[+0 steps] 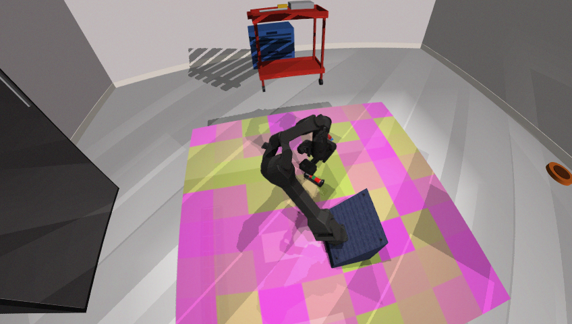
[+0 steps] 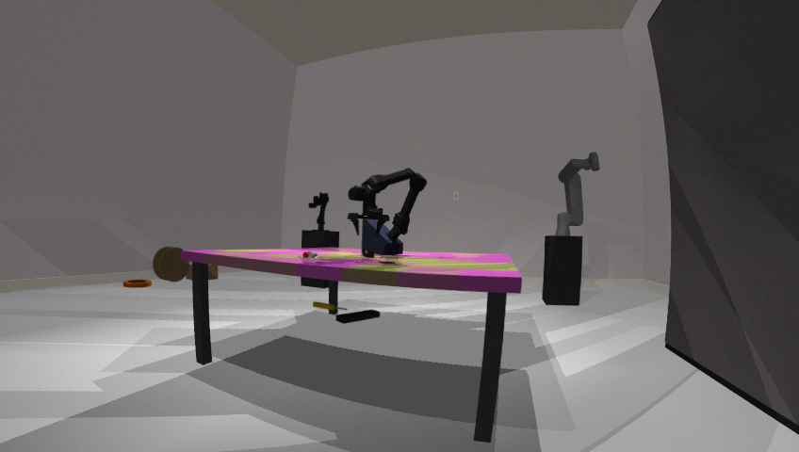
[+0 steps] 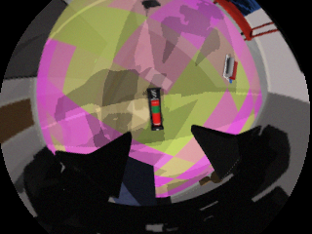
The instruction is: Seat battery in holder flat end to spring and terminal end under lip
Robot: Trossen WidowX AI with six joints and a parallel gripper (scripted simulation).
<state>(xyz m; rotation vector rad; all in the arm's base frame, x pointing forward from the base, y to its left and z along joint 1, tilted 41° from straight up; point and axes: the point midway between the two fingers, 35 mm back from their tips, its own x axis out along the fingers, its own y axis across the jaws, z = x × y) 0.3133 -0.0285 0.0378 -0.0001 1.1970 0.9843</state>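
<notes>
The battery, with red and green bands, lies lengthwise in the narrow black holder on the pink and yellow table. It looks flat and in line with the holder; the spring and the lip are too small to make out. My gripper is wide open and empty. It hangs above the holder, its fingers clear of the battery on both sides. In the side view the battery can't be made out.
A small red, white and blue object lies farther out on the table. The arm's dark blue base block stands near the middle. A red cart and an orange ring are on the floor.
</notes>
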